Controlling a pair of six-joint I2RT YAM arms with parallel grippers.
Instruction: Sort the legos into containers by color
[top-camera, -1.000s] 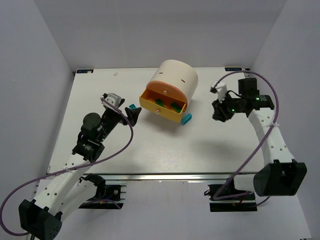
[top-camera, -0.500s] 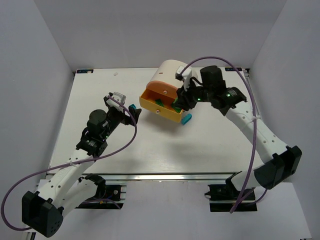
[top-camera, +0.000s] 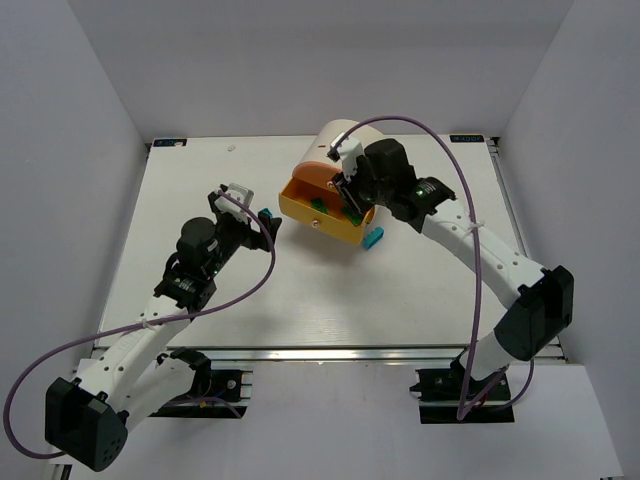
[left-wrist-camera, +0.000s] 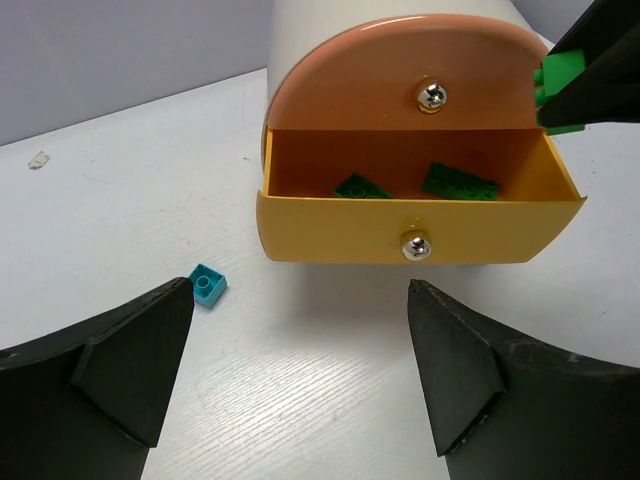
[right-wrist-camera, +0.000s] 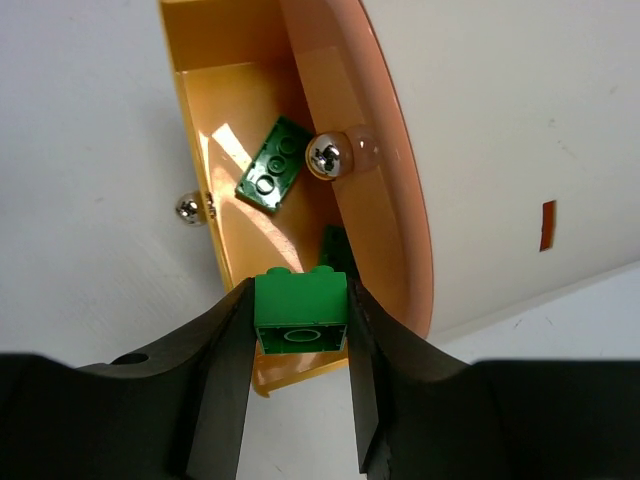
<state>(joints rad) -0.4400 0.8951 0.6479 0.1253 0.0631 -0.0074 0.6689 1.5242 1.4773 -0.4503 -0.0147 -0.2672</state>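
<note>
The cream drum (top-camera: 362, 148) lies at the table's back middle with its yellow-orange drawer (left-wrist-camera: 420, 228) pulled open. Two dark green legos (left-wrist-camera: 362, 186) (left-wrist-camera: 460, 182) lie inside it. The peach drawer (left-wrist-camera: 400, 70) above it is closed. My right gripper (right-wrist-camera: 300, 292) is shut on a bright green lego (right-wrist-camera: 300, 300) and hovers over the open drawer's right end (top-camera: 347, 196). My left gripper (left-wrist-camera: 300, 290) is open and holds nothing, high over the table facing the drawer. A teal lego (left-wrist-camera: 207, 285) lies just left of it. Another teal lego (top-camera: 373, 238) lies by the drawer's right corner.
White walls enclose the white table (top-camera: 300, 290) on three sides. Purple cables loop from both arms. A small white scrap (left-wrist-camera: 38, 158) lies at the far left back.
My right arm has swung left from the table's right side to above the open drawer, carrying the green lego. My left arm has come down slightly.
</note>
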